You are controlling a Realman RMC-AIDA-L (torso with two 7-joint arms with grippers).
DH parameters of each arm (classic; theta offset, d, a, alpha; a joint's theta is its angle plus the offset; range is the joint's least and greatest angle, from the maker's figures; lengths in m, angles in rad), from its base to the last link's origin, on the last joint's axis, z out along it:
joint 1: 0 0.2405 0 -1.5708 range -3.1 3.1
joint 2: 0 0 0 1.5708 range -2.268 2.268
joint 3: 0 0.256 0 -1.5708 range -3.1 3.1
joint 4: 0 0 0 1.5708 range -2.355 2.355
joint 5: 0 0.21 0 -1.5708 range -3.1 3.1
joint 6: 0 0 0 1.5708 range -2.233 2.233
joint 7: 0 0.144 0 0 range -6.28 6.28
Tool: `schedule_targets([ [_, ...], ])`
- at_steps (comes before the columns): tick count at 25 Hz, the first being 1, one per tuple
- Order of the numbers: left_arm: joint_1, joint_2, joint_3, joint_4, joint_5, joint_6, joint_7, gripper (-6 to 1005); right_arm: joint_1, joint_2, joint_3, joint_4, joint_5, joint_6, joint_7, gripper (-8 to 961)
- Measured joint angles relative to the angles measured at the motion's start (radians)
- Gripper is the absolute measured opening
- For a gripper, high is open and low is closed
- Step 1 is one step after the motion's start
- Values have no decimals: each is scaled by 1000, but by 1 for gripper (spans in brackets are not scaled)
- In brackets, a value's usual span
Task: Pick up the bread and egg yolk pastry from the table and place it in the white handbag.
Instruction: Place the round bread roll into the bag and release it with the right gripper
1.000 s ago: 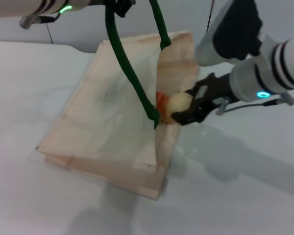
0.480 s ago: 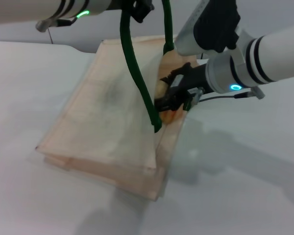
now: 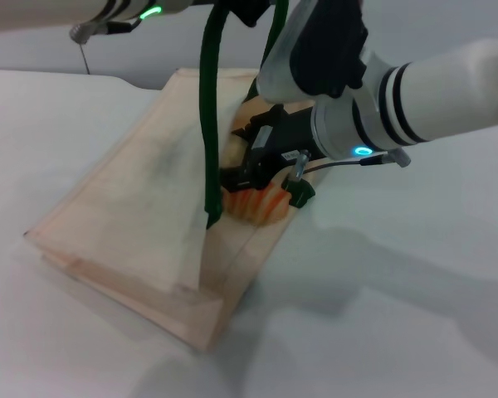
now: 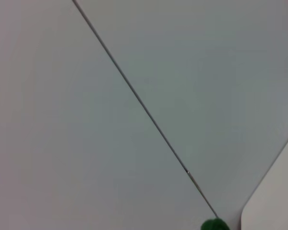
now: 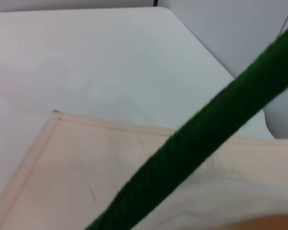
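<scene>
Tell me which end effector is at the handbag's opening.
The right end effector, at the open mouth of the white handbag beside the bread; the left end effector is high up by the green handles.

The cream white handbag [image 3: 124, 207] is lying tilted, green handles raised; the orange-striped bread [image 3: 261, 203] is showing inside its mouth.

Evenly and softly lit from above, cool in tone, without glare. Soft grey shadows cast on the surface [image 3: 382, 282] below the right arm and beside the white handbag [image 3: 133, 207]. Slight softness throughout the head view. Only slightly soft in the right wrist view, especially on the green handle [image 5: 201, 143] up close.
</scene>
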Motion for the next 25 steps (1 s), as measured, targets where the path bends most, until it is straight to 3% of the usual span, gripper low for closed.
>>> schedule_targets([
  [6, -9, 0, 6, 15, -3, 9, -2, 191, 38, 0, -17, 80, 17, 36, -14, 650],
  [21, 0, 0, 6, 18, 6, 7, -7, 196, 47, -3, -55, 93, 17, 47, -17, 645],
  [25, 9, 0, 0, 18, 8, 6, -9, 197, 49, -6, -53, 97, 15, 46, -15, 705],
])
